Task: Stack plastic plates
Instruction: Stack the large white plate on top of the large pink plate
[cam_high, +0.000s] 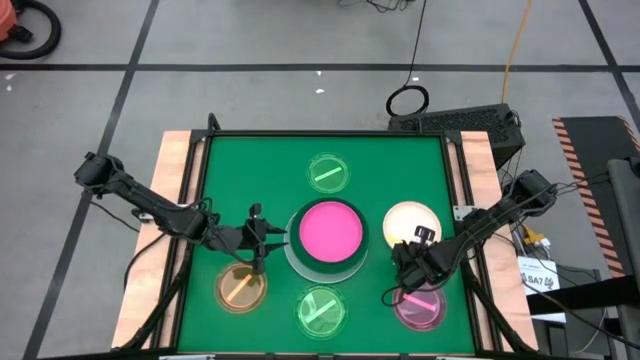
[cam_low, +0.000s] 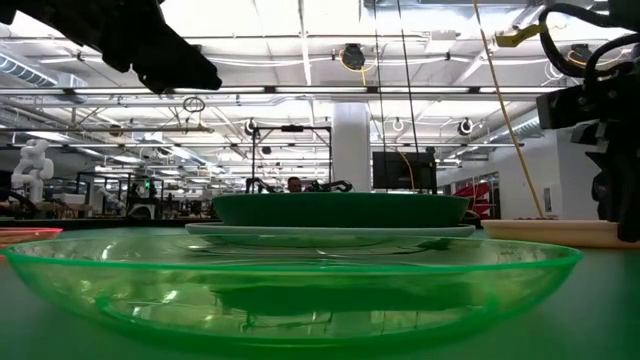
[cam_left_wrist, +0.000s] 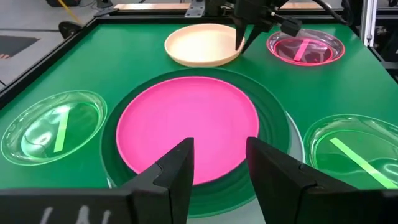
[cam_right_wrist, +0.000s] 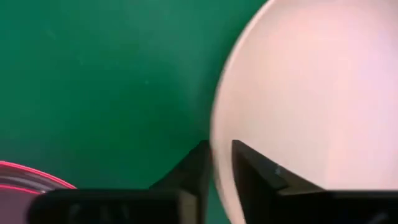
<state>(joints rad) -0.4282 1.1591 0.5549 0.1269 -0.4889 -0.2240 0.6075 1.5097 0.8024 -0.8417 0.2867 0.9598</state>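
A bright pink plate (cam_high: 328, 230) lies on a dark green plate (cam_high: 300, 262), which lies on a pale mint-white plate (cam_high: 290, 255) at the table's middle. A cream plate (cam_high: 408, 218) lies flat to their right. My right gripper (cam_high: 405, 252) is shut on the cream plate's near rim. My left gripper (cam_left_wrist: 219, 149) is open and empty, just above the stack's left edge. Two translucent green plates (cam_high: 328, 172) (cam_high: 320, 308), an orange one (cam_high: 240, 288) and a striped pink one (cam_high: 420, 306) rest on the mat. My right gripper has the cream plate's near rim (cam_right_wrist: 214, 146) between its two fingers, one finger (cam_right_wrist: 255, 171) over the plate's inside and one (cam_right_wrist: 193, 171) outside it. The fingers come from above, slanting down from the near right. The plate still looks flat on the table.
The green mat (cam_high: 230, 170) has a raised black frame around it, with wooden side boards (cam_high: 175, 170). Bare mat lies at the far left and far right corners. The striped pink plate sits right below my right arm. Cables and a black box lie beyond the far edge.
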